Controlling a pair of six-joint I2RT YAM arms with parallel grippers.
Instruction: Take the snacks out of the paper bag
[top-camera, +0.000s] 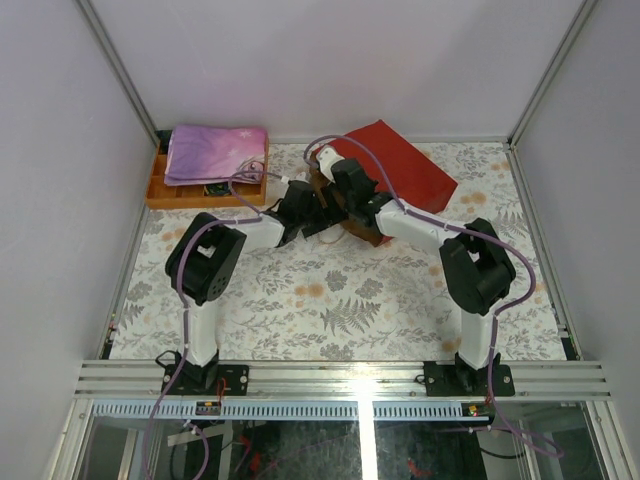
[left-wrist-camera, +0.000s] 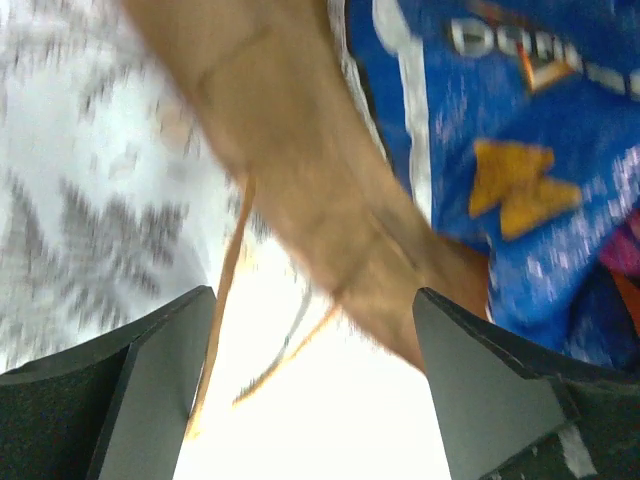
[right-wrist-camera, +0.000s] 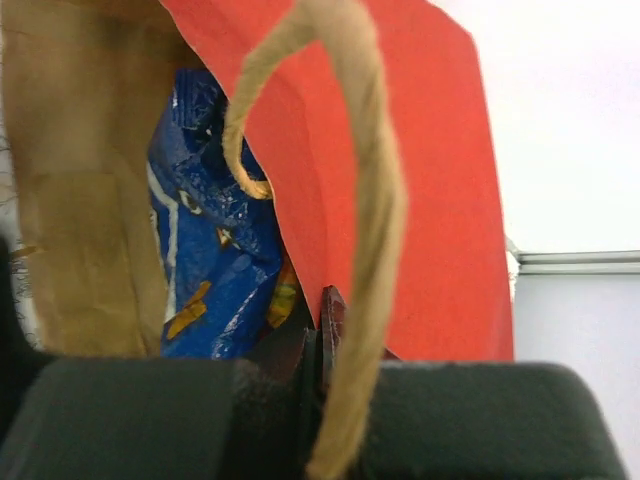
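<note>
The red paper bag (top-camera: 405, 165) lies on its side at the back, mouth toward the arms. In the right wrist view my right gripper (right-wrist-camera: 320, 340) is shut on the bag's red edge (right-wrist-camera: 420, 200), with a string handle (right-wrist-camera: 375, 200) looped in front. The blue Doritos bag (right-wrist-camera: 205, 250) lies inside, with an orange-yellow packet (right-wrist-camera: 283, 290) beside it. In the blurred left wrist view my left gripper (left-wrist-camera: 312, 300) is open at the mouth. The bag's brown kraft edge (left-wrist-camera: 300, 150) runs between its fingers, and the Doritos bag (left-wrist-camera: 520, 150) is just beyond. Both grippers (top-camera: 300, 205) (top-camera: 340, 200) meet at the mouth.
An orange tray (top-camera: 160, 190) holding a folded purple-pink cloth (top-camera: 215, 152) stands at the back left, close to the left arm. White walls enclose the floral table (top-camera: 330, 300) at the back and on both sides. A metal rail (top-camera: 350, 375) runs along the near edge.
</note>
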